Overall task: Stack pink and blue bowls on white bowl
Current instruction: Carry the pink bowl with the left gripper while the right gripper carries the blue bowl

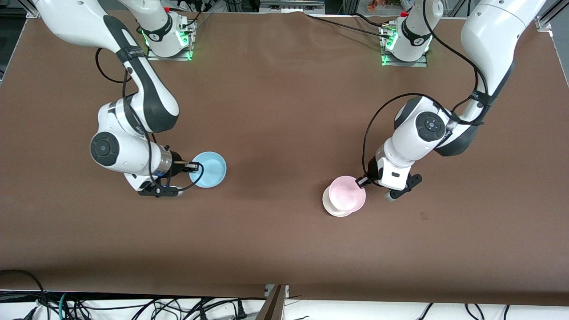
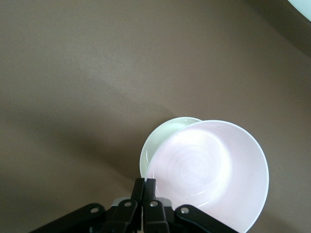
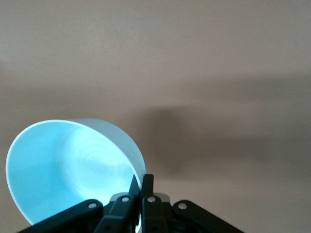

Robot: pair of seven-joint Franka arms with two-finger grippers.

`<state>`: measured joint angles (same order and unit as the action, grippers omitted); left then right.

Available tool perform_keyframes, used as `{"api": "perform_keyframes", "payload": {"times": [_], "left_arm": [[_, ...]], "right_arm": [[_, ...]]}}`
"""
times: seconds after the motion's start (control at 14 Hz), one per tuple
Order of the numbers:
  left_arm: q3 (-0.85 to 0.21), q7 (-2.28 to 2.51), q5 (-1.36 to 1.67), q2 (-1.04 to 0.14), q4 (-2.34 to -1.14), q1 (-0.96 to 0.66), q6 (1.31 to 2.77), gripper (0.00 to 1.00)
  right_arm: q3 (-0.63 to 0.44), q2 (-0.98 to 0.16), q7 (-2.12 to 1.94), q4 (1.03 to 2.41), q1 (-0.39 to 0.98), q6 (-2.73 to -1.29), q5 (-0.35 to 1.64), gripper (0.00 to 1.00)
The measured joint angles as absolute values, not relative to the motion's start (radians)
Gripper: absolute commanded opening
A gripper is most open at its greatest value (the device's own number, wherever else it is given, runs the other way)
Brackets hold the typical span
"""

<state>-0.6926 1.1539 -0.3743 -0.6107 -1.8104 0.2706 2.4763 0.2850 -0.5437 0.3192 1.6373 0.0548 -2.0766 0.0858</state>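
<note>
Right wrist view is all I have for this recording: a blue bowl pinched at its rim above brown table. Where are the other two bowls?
Observer: The pink bowl is in the left gripper, shut on its rim, toward the left arm's end of the table.
Operator: And the white one?
Observer: The white bowl sits on the table right under the pink bowl; in the left wrist view only an edge of it shows past the pink rim.
Operator: Is my blue bowl anywhere near that stack?
Observer: No. The right gripper holds the blue bowl well apart from it, toward the right arm's end of the table.
</note>
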Motion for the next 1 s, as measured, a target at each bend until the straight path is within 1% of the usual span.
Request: {"api": "perform_keyframes", "payload": {"times": [0.36,0.64,1.0], "left_arm": [[-0.692,1.318,-0.548,-0.673,-1.812,0.256,2.53,0.0],[-0.692,1.349,-0.556,-0.688,-1.812,0.251,2.541,0.0],[-0.691,1.355,-0.557,-0.702,-1.812,0.251,2.555,0.0]], "right_arm": [[0.285,-0.584,0.411,1.591,0.113,-2.107,0.104,0.0],[0.285,-0.595,0.453,1.577,0.127,-2.12,0.106,0.0],[0.286,-0.609,0.568,1.568,0.181,-2.19,0.107,0.0]]}}
